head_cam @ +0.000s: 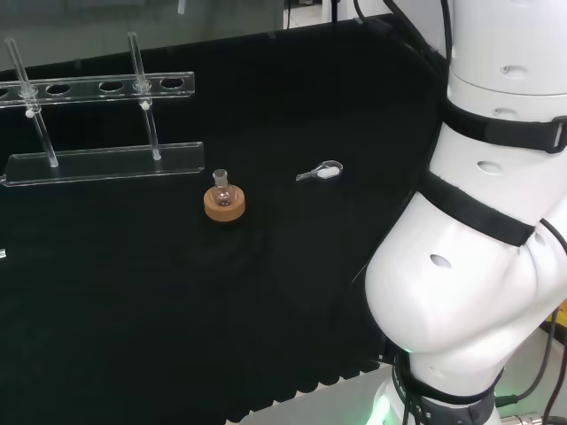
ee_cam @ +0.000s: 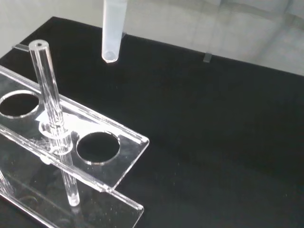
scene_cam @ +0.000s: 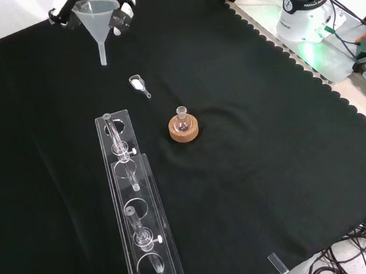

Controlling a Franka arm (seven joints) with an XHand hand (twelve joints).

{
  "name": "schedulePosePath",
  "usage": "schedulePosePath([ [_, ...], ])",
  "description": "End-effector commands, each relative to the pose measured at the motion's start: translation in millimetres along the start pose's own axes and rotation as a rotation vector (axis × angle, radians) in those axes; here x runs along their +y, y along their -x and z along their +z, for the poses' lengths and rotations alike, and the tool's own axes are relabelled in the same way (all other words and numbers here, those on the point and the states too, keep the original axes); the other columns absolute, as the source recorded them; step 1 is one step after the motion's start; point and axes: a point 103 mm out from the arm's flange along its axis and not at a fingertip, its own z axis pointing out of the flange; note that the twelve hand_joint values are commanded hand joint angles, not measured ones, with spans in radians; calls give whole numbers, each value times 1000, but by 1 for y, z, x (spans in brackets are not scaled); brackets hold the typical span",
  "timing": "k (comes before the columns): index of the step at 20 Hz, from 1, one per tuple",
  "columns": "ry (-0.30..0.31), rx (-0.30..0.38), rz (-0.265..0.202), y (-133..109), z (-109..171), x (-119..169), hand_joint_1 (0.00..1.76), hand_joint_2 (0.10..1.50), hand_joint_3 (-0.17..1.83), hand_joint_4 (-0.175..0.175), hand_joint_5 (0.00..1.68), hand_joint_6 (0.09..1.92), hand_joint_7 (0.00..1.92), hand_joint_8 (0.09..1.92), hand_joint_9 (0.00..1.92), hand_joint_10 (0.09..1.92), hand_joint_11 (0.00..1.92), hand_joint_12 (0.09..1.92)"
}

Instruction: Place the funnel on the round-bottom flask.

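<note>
The white plastic funnel (scene_cam: 95, 21) hangs upright in the air at the top left of the front view, spout down. The hand (scene_cam: 122, 14) is shut on its cone, with fingers on both sides. The funnel's stem (ee_cam: 113, 32) shows close in the wrist view, above the cloth. The small round-bottom flask (scene_cam: 182, 117) stands upright on a cork ring (scene_cam: 186, 131) near the cloth's middle, well below and right of the funnel in the front view. In the head view the flask (head_cam: 222, 189) and its cork ring (head_cam: 223, 206) sit left of the arm's white links.
A clear plastic test-tube rack (scene_cam: 138, 206) with glass tubes stands left of the flask in the front view, also seen as the rack (head_cam: 97, 124) and the rack (ee_cam: 109, 147). A small clear scoop (scene_cam: 138, 84) with white powder lies between funnel and flask; the scoop (head_cam: 321, 172) is above and a little left of the flask in the front view.
</note>
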Motion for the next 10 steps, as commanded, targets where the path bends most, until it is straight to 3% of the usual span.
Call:
schedulePosePath([
  [1,-28,-5,15,11,6,-11,653,937,700,-175,617,1920,1190,1920,1418,1718,1613,1105],
  [10,-44,-12,74,29,34,-45,660,919,741,-175,626,1920,1192,1920,1419,1716,1608,1115],
])
